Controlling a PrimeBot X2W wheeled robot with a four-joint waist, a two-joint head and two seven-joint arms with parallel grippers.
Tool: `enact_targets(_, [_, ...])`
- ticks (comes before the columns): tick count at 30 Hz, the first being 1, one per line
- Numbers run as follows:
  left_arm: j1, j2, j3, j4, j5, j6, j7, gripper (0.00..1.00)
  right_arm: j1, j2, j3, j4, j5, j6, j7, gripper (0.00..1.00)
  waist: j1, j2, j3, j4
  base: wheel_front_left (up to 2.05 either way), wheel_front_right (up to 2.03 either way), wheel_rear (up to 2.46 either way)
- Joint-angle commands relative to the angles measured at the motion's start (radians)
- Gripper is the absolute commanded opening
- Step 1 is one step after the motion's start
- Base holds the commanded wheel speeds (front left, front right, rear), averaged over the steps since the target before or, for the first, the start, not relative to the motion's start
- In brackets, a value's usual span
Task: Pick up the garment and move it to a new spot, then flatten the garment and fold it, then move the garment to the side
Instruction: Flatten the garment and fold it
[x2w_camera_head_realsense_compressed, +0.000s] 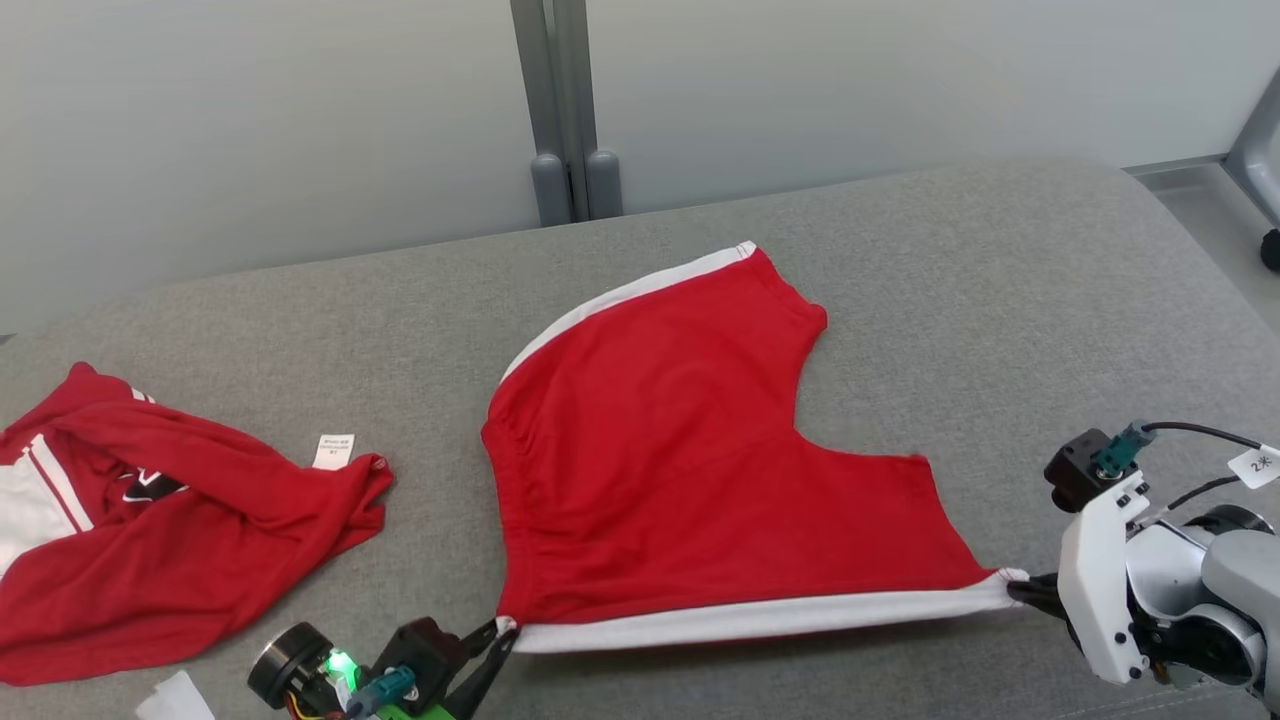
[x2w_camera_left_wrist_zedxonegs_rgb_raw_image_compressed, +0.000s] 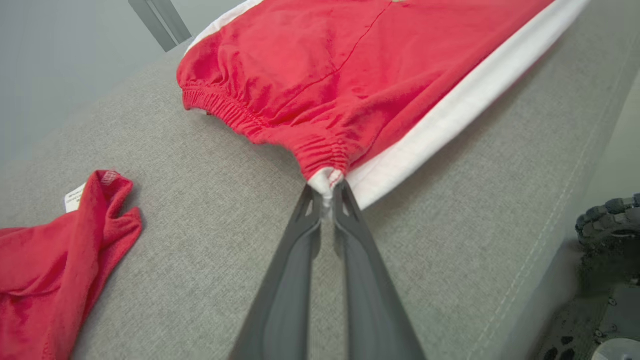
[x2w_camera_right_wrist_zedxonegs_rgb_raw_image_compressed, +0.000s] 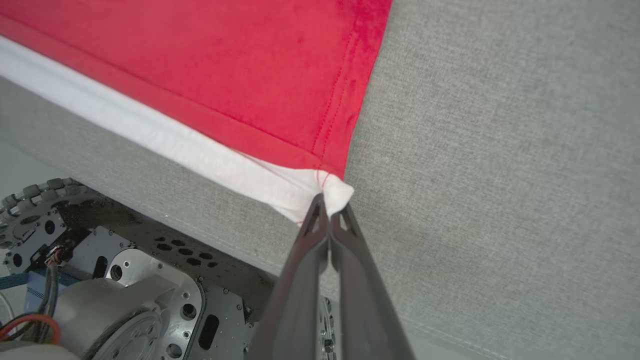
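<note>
On the grey table (x2w_camera_head_realsense_compressed: 1000, 300), red shorts (x2w_camera_head_realsense_compressed: 690, 450) are lying flat — my left gripper (x2w_camera_head_realsense_compressed: 503, 630) and right gripper (x2w_camera_head_realsense_compressed: 1015, 588) are pinching opposite white-striped corners.

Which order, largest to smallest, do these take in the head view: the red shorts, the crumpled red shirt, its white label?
1. red shorts
2. crumpled red shirt, though the picture's left edge cuts it off
3. white label

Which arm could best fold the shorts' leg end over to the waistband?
Probably right: the right pincer pinches the leg-hem corner of the shorts, while the left pincer holds the waistband corner.
</note>
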Motion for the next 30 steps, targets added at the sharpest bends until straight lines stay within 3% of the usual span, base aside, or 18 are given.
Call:
enact_targets(1, [0.026, 0.025, 0.005, -0.030, -0.009, 0.013, 0.021, 0.00, 0.010, -0.026, -0.004, -0.014, 0.006, -0.004, 0.016, 0.00, 0.0000, -0.0001, -0.002, 0.007, 0.00, 0.00, 0.00])
enact_targets(7, [0.015, 0.039, 0.021, -0.139, -0.023, 0.040, 0.072, 0.00, -0.037, -0.044, -0.051, -0.044, -0.015, -0.003, 0.022, 0.00, 0.0000, -0.0001, 0.020, 0.026, 0.00, 0.00, 0.00])
enact_targets(12, [-0.056, 0.015, 0.050, -0.148, -0.023, 0.068, 0.078, 0.00, -0.113, -0.027, -0.106, -0.037, -0.032, -0.003, 0.026, 0.00, 0.0000, -0.0001, 0.085, 0.049, 0.00, 0.00, 0.00])
enact_targets(21, [-0.245, -0.050, 0.087, -0.091, 0.002, 0.083, 0.046, 0.00, -0.307, 0.021, -0.187, 0.026, -0.072, -0.003, 0.052, 0.00, 0.0000, -0.0001, 0.254, 0.125, 0.00, 0.00, 0.00])
enact_targets(30, [-0.403, -0.130, 0.078, 0.019, 0.019, 0.069, 0.022, 0.00, -0.482, 0.070, -0.184, 0.124, -0.128, -0.003, 0.051, 0.00, 0.0000, -0.0001, 0.363, 0.201, 0.00, 0.00, 0.00])
